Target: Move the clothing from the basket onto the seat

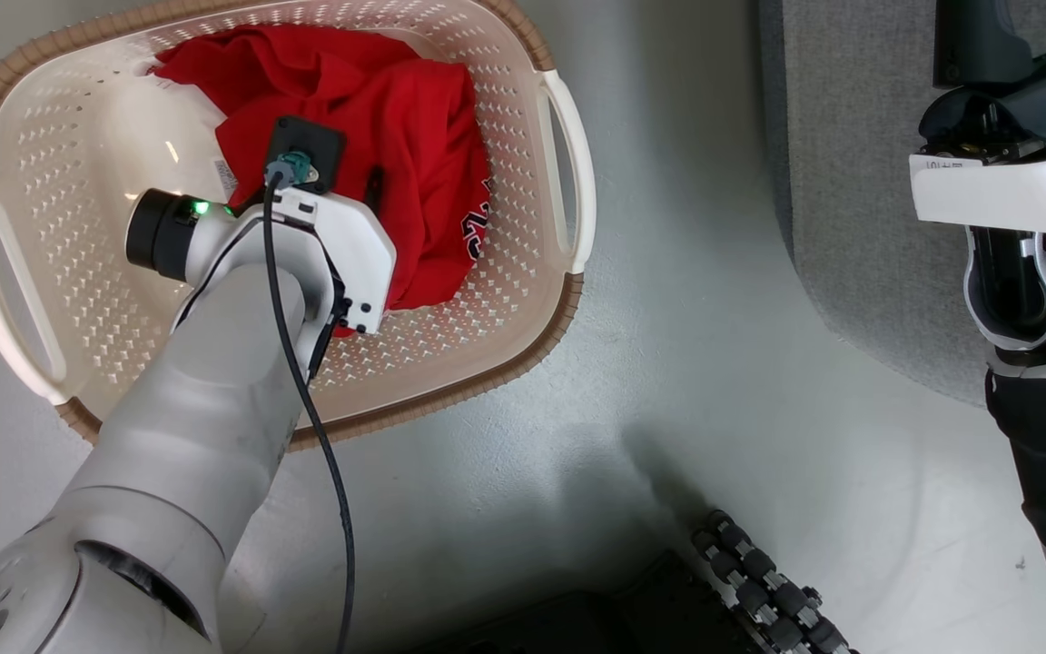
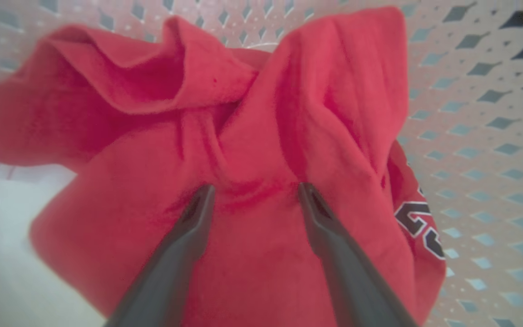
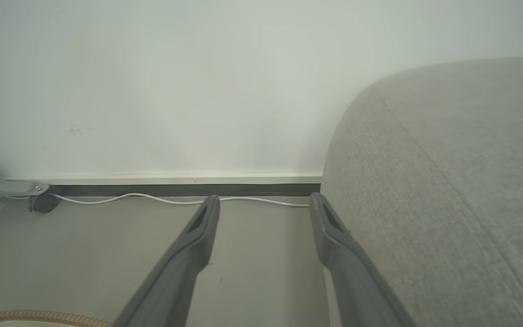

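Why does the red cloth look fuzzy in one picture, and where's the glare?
Left wrist view: close-up softness, the red clothing looks fuzzy and holes in the basket wall smear near the edges. Head view: sharp, with glare on the basket's bottom and a dark shadow on the floor. Right wrist view: even, flat light on the grey sofa.

Soft matt clothing (image 2: 243, 136) in perforated plastic basket (image 1: 487, 318).

The left arm (image 1: 205, 427) reaches forward and down on the left, its pale forearm foreshortened and the wrist tipped over. The left pincer (image 2: 254, 193) points downward, dark fingers spread wide. Far right, the right arm (image 1: 995, 195) is held up, and the right pincer (image 3: 265, 204) lies roughly level, fingers parted just as wide.
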